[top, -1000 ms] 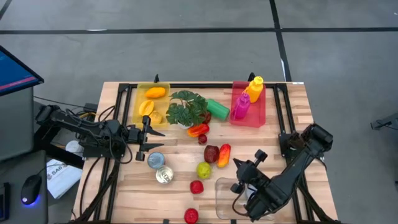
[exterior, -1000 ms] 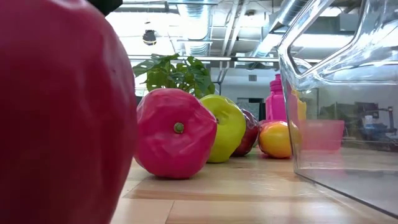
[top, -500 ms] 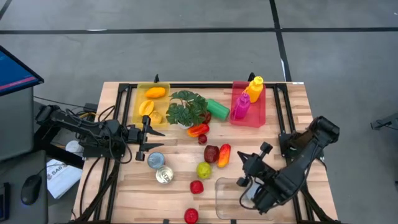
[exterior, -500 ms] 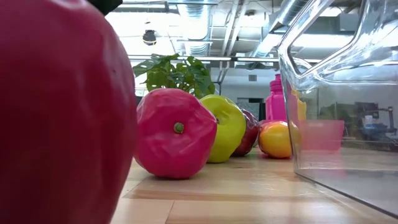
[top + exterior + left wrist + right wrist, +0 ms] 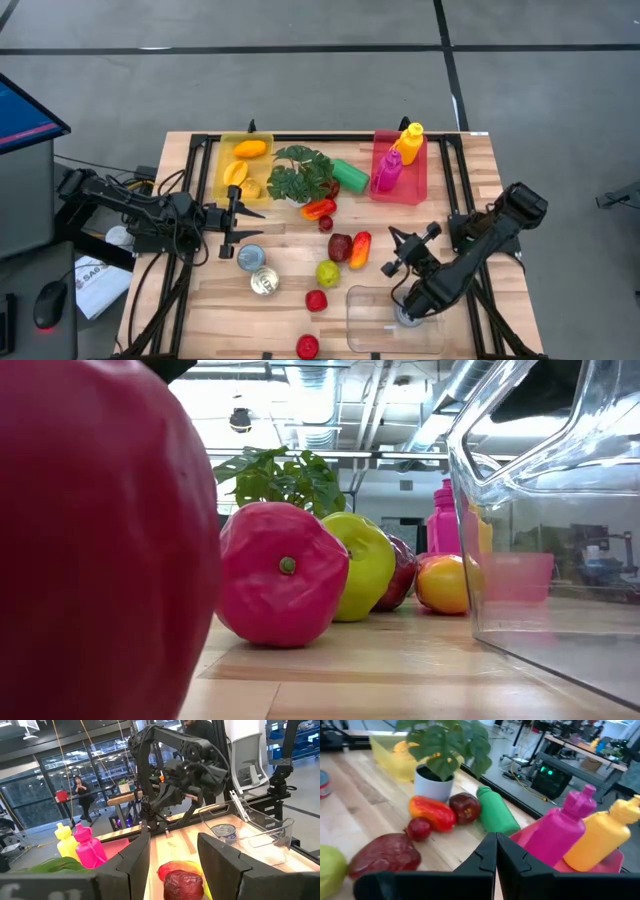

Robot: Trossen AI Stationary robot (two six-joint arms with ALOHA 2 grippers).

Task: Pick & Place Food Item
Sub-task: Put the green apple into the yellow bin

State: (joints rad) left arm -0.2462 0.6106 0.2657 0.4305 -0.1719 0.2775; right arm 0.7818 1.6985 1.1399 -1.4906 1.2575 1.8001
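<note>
Though shut, right gripper (image 5: 394, 232) past container's far edge

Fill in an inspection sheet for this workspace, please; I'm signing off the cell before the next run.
Surface: slatted wooden table on a black frame.
Job's things: clear plastic container at the near edge holds a tin can; loose fruit includes a green apple and a red pepper.
Clutter: yellow tray of fruit, potted green plant, pink bin holding two bottles, two more cans.
Grippers: left gripper open, empty, at the table's left; right gripper shut, empty, past the container's far edge.
Cables: bundle beside the left arm.
Surroundings: grey floor; a person in the room behind.
</note>
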